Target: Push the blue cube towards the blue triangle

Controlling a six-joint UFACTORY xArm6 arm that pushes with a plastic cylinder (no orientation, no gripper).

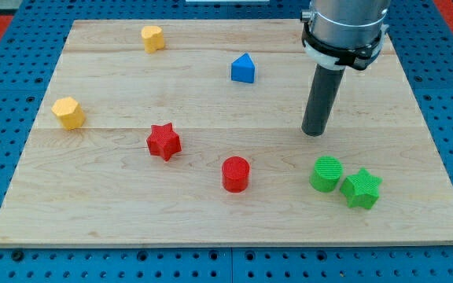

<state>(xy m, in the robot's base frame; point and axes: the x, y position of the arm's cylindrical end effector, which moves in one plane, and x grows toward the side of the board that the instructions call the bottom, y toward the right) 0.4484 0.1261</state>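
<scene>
Tip sat on the wooden board touching nothing. It's a bare rod with no jaws, so there was nothing to open or close and nothing was held.

No blue cube was visible anywhere; it may have been hidden behind the arm housing, can't tell. Blue triangle lay up and to the view's left of the tip, well apart.

Handling guess: if the cube matches the other blocks, it's a small, light, rigid plastic piece that slides easily on smooth wood and may spin if hit off-centre. Push flat on the face opposite the triangle.

Count was seven blocks:
- Blue: one, the triangle.
- Yellow: yellow heart and yellow hexagon, both far left of the tip.
- Red: red star and red cylinder, lower left.
- Green: green cylinder just below the tip, with green star beside it.
</scene>
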